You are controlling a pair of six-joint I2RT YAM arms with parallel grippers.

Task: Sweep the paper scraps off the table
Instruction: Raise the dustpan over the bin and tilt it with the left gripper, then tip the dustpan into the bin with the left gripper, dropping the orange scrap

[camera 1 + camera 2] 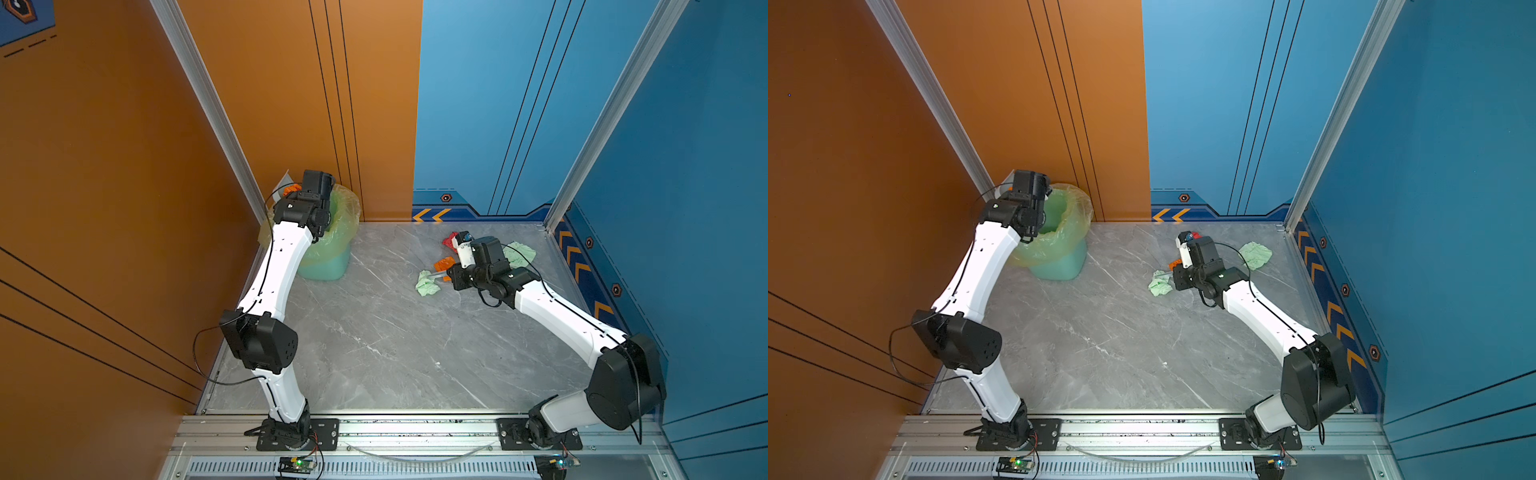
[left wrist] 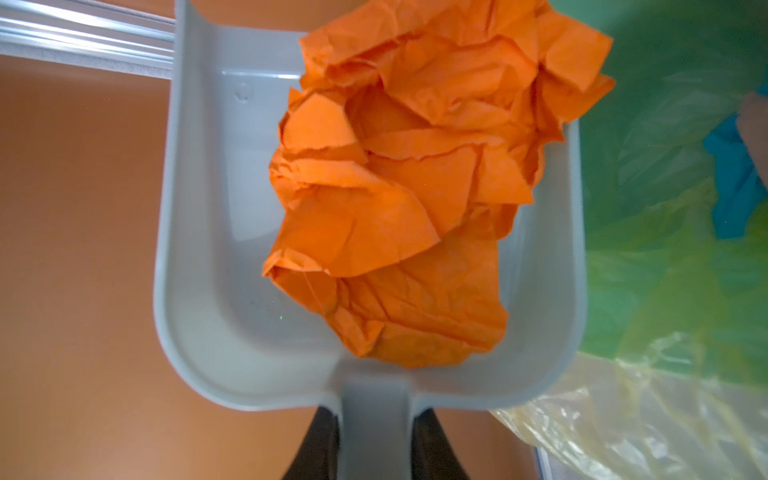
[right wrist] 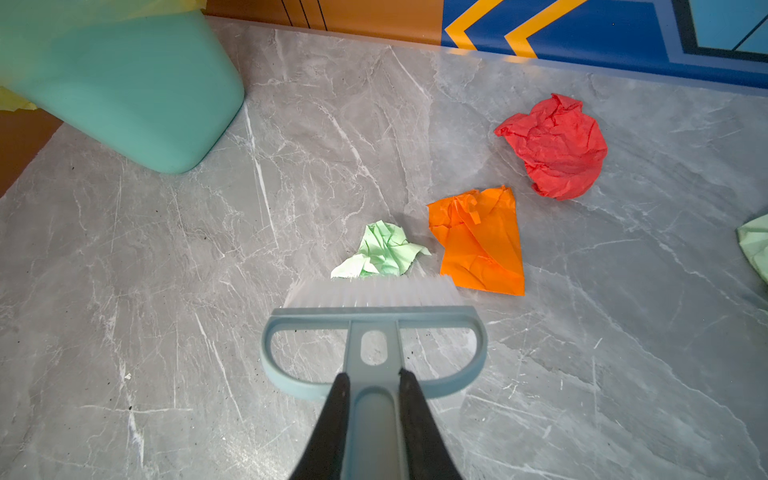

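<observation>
"How far along was it when you looked in?"

"About midway, I'd say. The left gripper (image 2: pixel 374 415) was clamped on the handle of the dustpan (image 2: pixel 187 249), which it held up beside the mouth of the bin (image 1: pixel 328 266) in the far left corner. A crumpled orange scrap (image 2: pixel 395 187) lay in the pan, not yet tipped out."

"And the other arm?"

"The right gripper (image 3: pixel 374 378) was closed tight on the brush (image 3: pixel 374 316). Its bristles were held above the table (image 3: pixel 166 291), over a pale green scrap (image 3: pixel 382 253). A flat orange scrap (image 3: pixel 478 245) lay just beside that, with a red scrap (image 3: pixel 557 145) nearer the back wall. A second green scrap (image 1: pixel 519 253) sat off toward the right rail."

"So what did it need next?"

"To my eye, tilting the pan over the liner (image 2: pixel 665 291) so the orange wad slid in. After that the pan had to come down in front of the brush. Four pieces lay on the marble, so plenty was left."
</observation>
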